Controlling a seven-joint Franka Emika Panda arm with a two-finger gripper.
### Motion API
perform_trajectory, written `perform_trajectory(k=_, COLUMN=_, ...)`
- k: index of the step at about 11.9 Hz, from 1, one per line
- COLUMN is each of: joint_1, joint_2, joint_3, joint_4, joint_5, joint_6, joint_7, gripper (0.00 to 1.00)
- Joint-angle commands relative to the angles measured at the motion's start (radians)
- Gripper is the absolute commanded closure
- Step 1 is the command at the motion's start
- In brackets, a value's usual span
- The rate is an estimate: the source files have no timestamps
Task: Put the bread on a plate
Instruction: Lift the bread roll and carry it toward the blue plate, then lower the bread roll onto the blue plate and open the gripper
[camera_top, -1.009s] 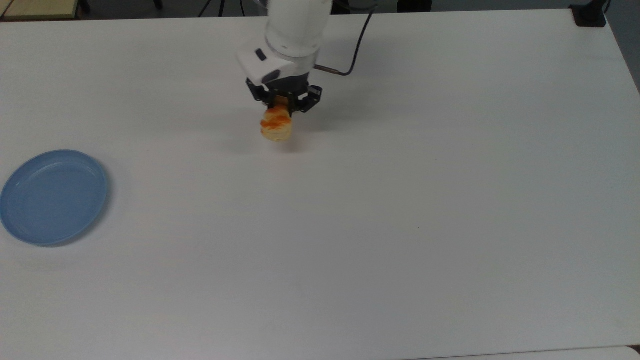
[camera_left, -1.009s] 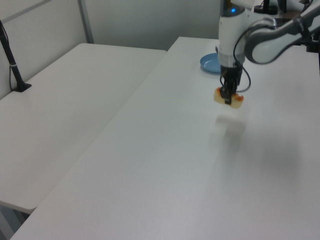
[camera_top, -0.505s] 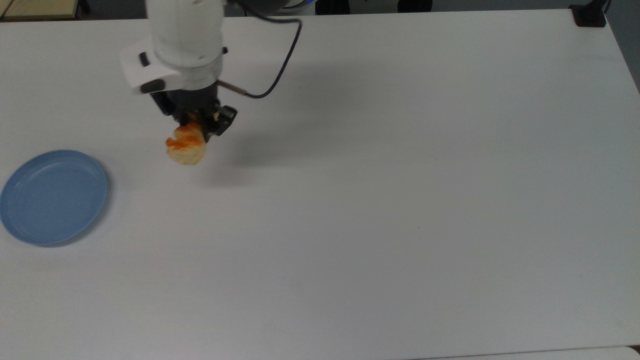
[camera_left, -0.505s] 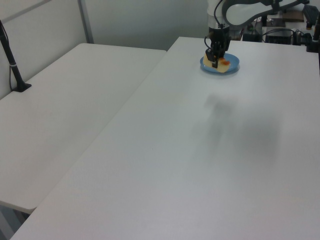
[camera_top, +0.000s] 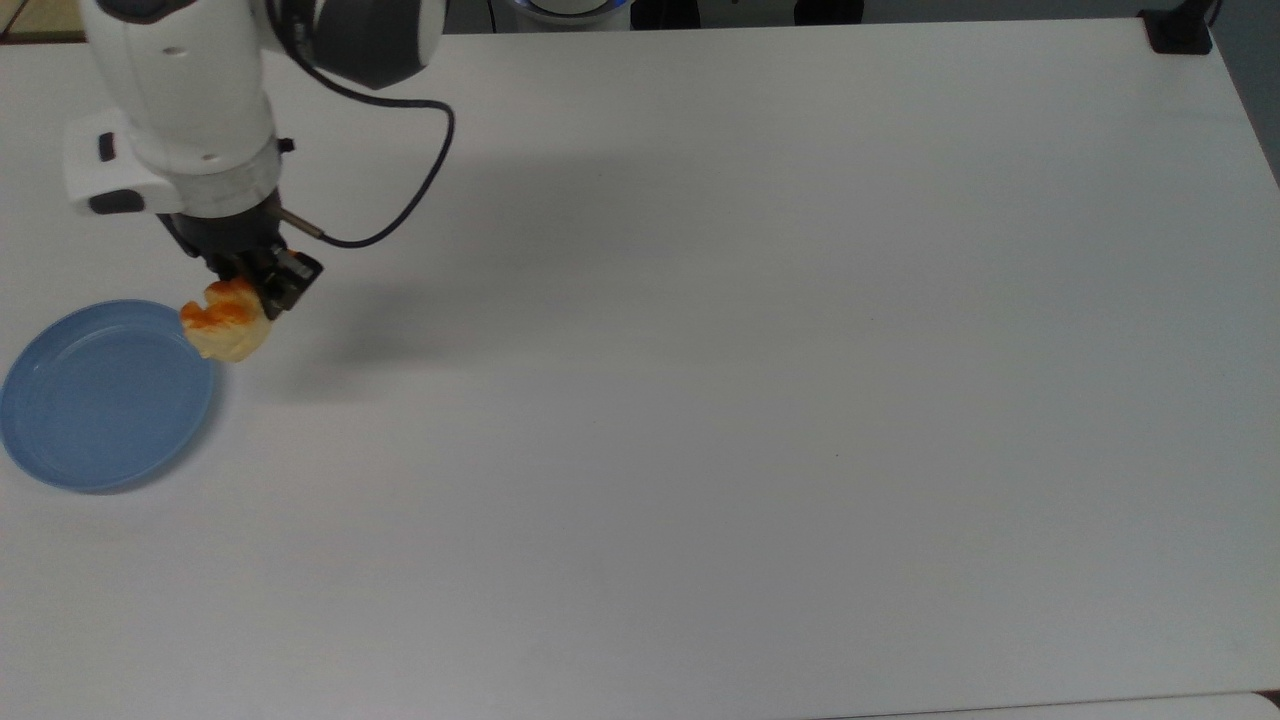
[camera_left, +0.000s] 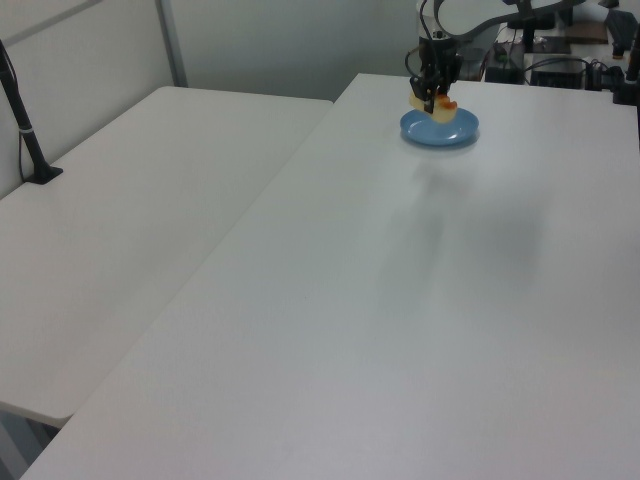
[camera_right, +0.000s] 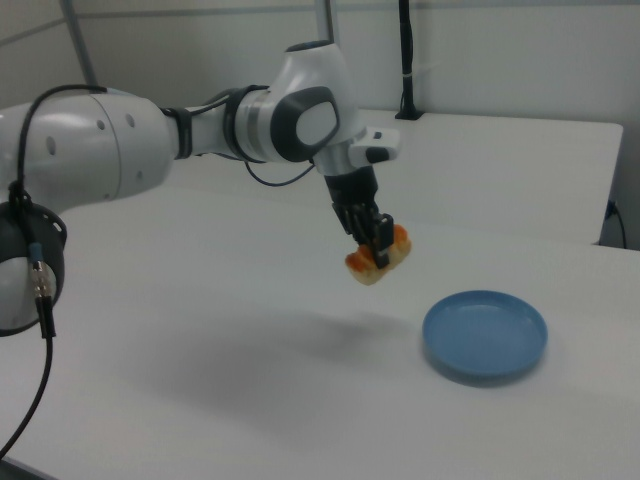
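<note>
Bread: the bread (camera_top: 226, 328) is hanging in the air, clear of the desk (camera_top: 760, 400), pale yellow with orange-brown patches showing on top; in the right view it (camera_right: 378, 261) is tilting, one end higher than the other.
Surroundings: the plate (camera_top: 100, 395) is lying flat on the desk at the top view's left, light blue and bare inside; a dark cable (camera_top: 400, 190) is looping from the wrist over the desk; nothing is standing between bread and plate.
Bread and plate: in the top view the bread is overlapping the plate's upper right rim; in the right view it is hanging above and to the left of the plate (camera_right: 485, 335), apart from it.
Bread and claw: the claw (camera_top: 245, 290) is gripping the bread between its dark fingers (camera_right: 378, 240), which are pressing on it from both sides, the roll sticking out below them.
Arm: the white arm (camera_right: 200, 130) is reaching across the desk, wrist bending down, the claw (camera_right: 376, 250) pointing roughly downward; in the left view the claw (camera_left: 432, 92) is hovering over the plate (camera_left: 440, 127) at the far end of the desk.
</note>
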Motion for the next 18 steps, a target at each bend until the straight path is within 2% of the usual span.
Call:
perform_trajectory(k=1, joint_1=-0.057, joint_2=0.115, joint_3=0.001, joint_4=0.153, joint_5=-0.006, joint_6=-0.022, joint_7=-0.022, gripper=0.61)
perform_trajectory(k=3, joint_1=-0.087, joint_2=0.164, joint_3=-0.001, joint_4=0.202, joint_5=-0.006, joint_6=0.021, joint_7=-0.022, gripper=0.65)
perform_trajectory(k=6, joint_1=-0.120, joint_2=0.207, joint_3=-0.004, joint_4=0.207, joint_5=-0.015, joint_6=0.107, joint_7=-0.022, gripper=0.66)
perform_trajectory(k=15, joint_1=-0.130, joint_2=0.285, joint_3=-0.081, joint_4=0.205, joint_5=-0.020, joint_6=0.210, joint_7=-0.049, gripper=0.65)
perform_trajectory(k=16, joint_1=-0.131, joint_2=0.287, joint_3=-0.081, joint_4=0.205, joint_5=-0.020, joint_6=0.213, joint_7=-0.052, gripper=0.63)
perform_trajectory(k=17, joint_1=-0.137, joint_2=0.287, joint_3=-0.084, joint_4=0.202, joint_5=-0.020, joint_6=0.216, joint_7=-0.052, gripper=0.49)
perform_trajectory(k=18, joint_1=-0.137, joint_2=0.297, joint_3=-0.085, joint_4=0.198, joint_5=-0.026, joint_6=0.236, joint_7=-0.049, gripper=0.28)
